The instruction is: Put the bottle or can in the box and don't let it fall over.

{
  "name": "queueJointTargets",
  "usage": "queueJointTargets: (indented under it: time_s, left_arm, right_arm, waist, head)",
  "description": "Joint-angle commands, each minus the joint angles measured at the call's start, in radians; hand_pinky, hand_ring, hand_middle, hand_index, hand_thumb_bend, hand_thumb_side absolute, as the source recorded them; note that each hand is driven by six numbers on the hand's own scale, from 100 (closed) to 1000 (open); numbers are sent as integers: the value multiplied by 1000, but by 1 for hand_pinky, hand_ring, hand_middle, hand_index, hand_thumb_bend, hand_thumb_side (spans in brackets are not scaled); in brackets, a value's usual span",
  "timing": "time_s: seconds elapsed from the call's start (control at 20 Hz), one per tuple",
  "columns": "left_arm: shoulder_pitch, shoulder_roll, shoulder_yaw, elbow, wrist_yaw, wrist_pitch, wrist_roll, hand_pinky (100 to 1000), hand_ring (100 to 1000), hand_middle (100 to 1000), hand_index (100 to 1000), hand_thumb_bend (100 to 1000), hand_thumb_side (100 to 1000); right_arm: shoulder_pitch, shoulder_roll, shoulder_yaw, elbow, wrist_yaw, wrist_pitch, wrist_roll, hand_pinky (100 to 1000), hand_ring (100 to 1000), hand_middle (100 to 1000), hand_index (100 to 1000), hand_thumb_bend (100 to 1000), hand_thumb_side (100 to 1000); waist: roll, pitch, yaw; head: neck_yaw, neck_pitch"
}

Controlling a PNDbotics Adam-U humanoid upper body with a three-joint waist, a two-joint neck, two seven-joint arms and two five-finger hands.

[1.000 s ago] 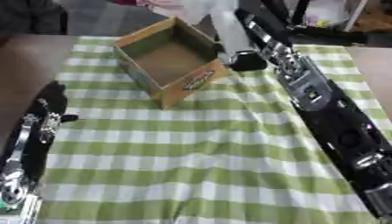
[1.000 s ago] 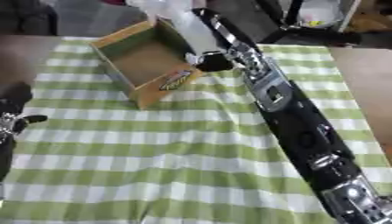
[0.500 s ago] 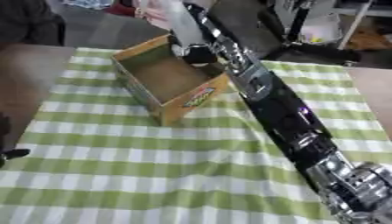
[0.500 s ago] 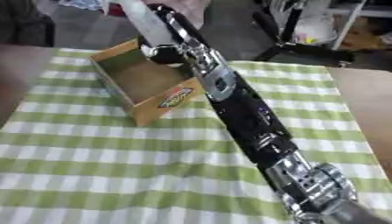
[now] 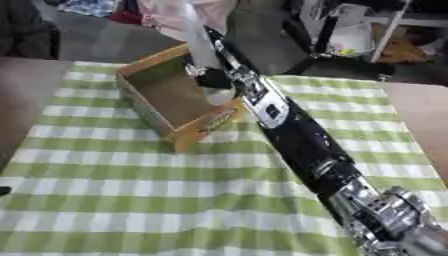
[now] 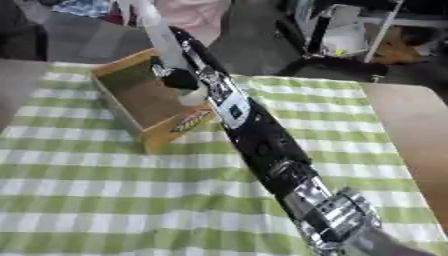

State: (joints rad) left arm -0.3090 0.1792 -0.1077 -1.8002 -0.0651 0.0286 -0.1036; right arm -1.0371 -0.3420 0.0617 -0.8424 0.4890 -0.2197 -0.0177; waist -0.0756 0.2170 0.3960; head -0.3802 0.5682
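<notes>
The right hand (image 6: 179, 77) is curling its fingers around a tall pale bottle (image 6: 157, 32). The bottle is standing almost straight up, right above the far side of the cardboard box (image 5: 166, 105). The box is sitting open just below the hand, so the bottle needs to go straight down. The left hand is not showing.

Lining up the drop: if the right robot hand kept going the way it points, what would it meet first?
Likely nothing on the table, as it would pass above the far wall of the box; the right robot hand holds the bottle over it, though depth is unclear.
</notes>
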Motion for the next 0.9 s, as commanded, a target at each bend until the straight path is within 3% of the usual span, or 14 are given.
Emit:
queueJointTargets:
  time_s: [0.05,0.45,0.7,0.9]
  left_arm:
    - [-10,4,-1,-23,2,-2,-3,729,1000,1000,904,454,831]
    - [-3,3,2,-20,2,-2,-1,729,1000,1000,904,457,833]
    - [11,3,6,-13,0,-1,3,729,1000,1000,904,458,836]
    - [19,2,8,-8,-1,-2,4,729,1000,1000,904,459,835]
  right_arm:
    - [-18,-25,-13,-2,23,4,-14,992,934,1000,1000,174,572]
    - [-10,-36,-5,-10,33,-6,2,1000,934,1000,1000,191,571]
    - [23,-61,0,-34,-7,-13,69,998,928,1000,1000,193,596]
    - [62,-82,-17,-28,-44,16,91,991,919,1000,1000,178,612]
  waist:
    - [7,-18,-1]
    - [8,-20,-18]
    - [8,-27,-61]
    - [9,-37,-89]
  head:
    - [-2,-15]
    - [-1,-9]
    - [18,1]
    - [29,7]
